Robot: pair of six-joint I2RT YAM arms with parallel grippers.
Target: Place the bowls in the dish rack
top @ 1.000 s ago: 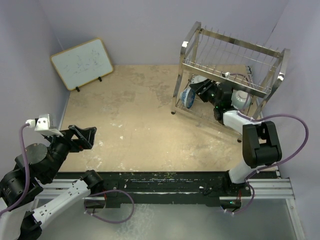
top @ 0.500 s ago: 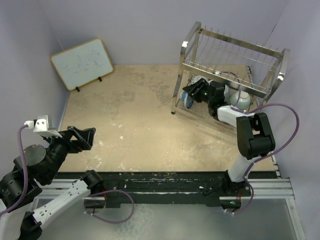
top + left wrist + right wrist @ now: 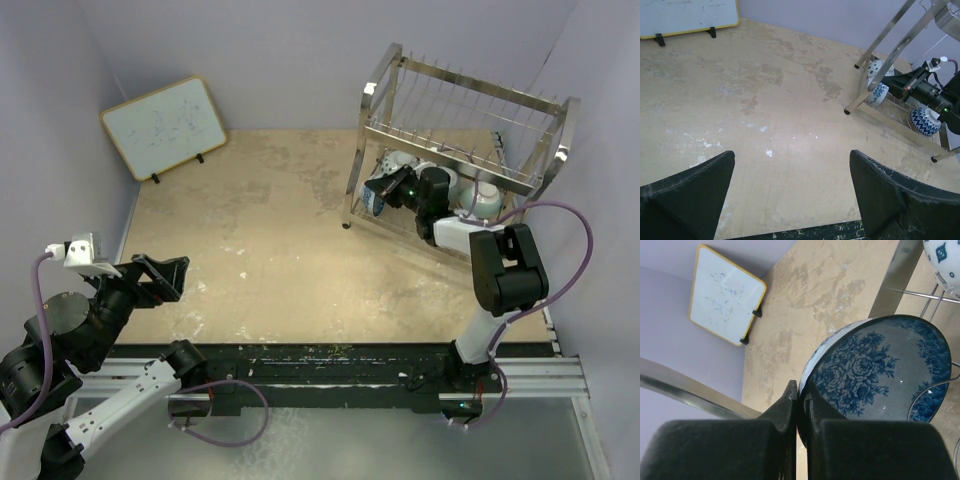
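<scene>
The dish rack (image 3: 372, 100) stands at the far right of the table. On its lower tier a blue-and-white flowered bowl (image 3: 875, 370) stands on edge at the left end (image 3: 373, 198). My right gripper (image 3: 801, 392) is shut on that bowl's rim, one finger inside and one outside. In the top view my right gripper (image 3: 392, 188) reaches under the upper tier. More bowls sit on the same tier: a white one with blue marks (image 3: 873, 70), a chevron-patterned one (image 3: 924, 121) and a pale one (image 3: 485, 198). My left gripper (image 3: 791, 160) is open over bare table at the near left (image 3: 165, 275).
A framed whiteboard (image 3: 165, 125) leans at the far left corner. The rack's tubular legs (image 3: 880, 42) and upper tier wires (image 3: 460, 100) close in around my right arm. Purple walls bound the table on three sides.
My right gripper slid left along the lower tier and shut on the flowered bowl's rim. The left arm has barely moved.
</scene>
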